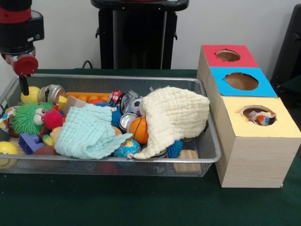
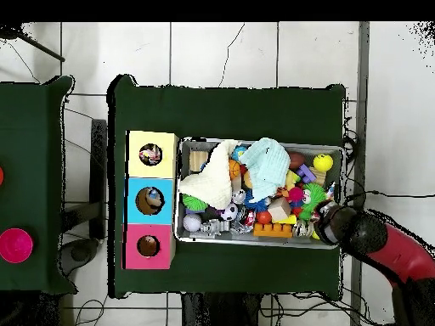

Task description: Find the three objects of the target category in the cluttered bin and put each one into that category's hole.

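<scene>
Your gripper (image 1: 22,88) hangs over the bin (image 1: 207,162) corner, fingers unreadable, and the two cloths (image 1: 176,115) could hide targets or snag.

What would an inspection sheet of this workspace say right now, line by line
Surface: green table, bare in front of the bin.
Job's things: mesh bin full of toys; three boxes with holes, topped red, blue, yellow; something shows in the yellow hole.
Clutter: cream cloth and mint cloth drape over toys; small basketball, green fuzzy toy, cans.
Claw: claw at the bin's end, open or shut unclear.
Cables: cables on the floor.
Surroundings: tiled floor, second table with pink disc.
</scene>
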{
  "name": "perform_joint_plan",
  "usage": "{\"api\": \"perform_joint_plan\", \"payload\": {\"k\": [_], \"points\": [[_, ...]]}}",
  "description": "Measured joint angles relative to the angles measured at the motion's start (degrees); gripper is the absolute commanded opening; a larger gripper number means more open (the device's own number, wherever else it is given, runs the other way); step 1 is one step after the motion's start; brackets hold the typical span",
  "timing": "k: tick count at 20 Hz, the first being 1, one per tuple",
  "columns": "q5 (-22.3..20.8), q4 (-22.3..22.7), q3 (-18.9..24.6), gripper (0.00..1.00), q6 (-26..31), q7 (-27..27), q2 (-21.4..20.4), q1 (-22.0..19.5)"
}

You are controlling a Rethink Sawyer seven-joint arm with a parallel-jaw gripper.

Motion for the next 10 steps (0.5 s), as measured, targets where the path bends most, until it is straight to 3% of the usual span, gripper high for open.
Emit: {"api": "perform_joint_plan", "payload": {"k": [10], "points": [[0.0,-1.2,0.0,0.0,0.0,0.0,2.1,-0.4]]}}
